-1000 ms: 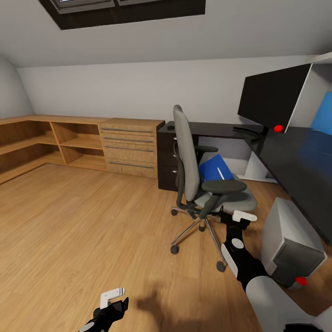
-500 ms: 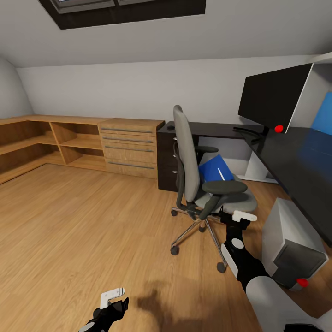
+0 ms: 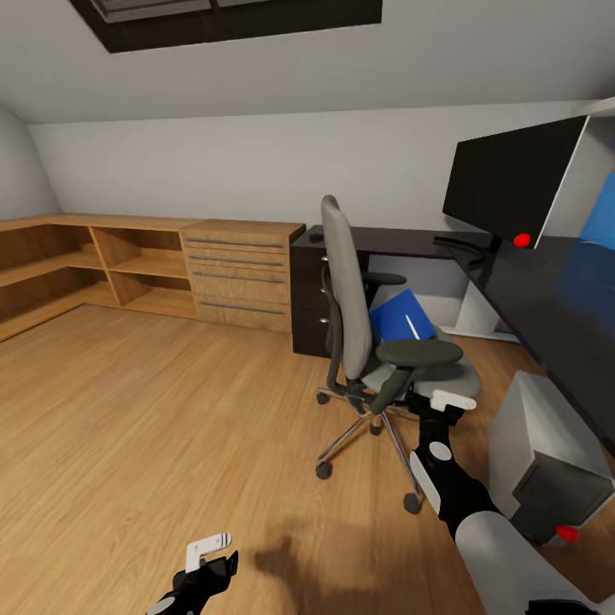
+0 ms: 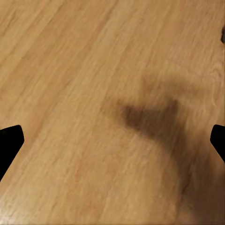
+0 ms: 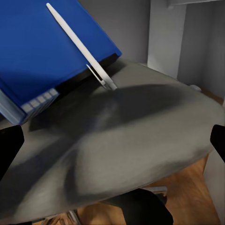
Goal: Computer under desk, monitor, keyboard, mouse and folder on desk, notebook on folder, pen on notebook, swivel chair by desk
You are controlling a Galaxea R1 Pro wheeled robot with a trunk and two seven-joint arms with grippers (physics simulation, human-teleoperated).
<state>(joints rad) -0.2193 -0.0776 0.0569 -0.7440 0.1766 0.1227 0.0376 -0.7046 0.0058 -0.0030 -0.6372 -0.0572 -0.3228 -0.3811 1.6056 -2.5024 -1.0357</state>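
Mostly your work is still ahead of you. One monitor point(image 3: 511, 184) stands on the bench point(image 3: 547, 290), so that part looks settled, and one grey computer tower point(image 3: 547, 465) sits on the wooden floor point(image 3: 154, 410) beside the bench edge rather than clearly under it; you may need to push it in. One swivel chair point(image 3: 350, 290) stands out in the room, a little off from the bench, with one blue folder point(image 5: 42, 51) leaning on its seat against the backrest and one pen point(image 5: 82, 47) lying across the folder. Both have yet to go to the bench. I count no keyboard, mouse or notebook in these views, so I cannot say where they stand. Your right tool point(image 3: 444, 406) is held low just in front of the chair seat, and its wrist view looks across the grey cushion toward the folder; its fingertips sit wide apart at the picture edges with nothing between them. Your left tool point(image 3: 209, 559) hangs low over bare floor, well away from everything, fingers likewise spread and empty. By my judgement the folder pickup is the step in hand, with stacking and chair placement left after it.
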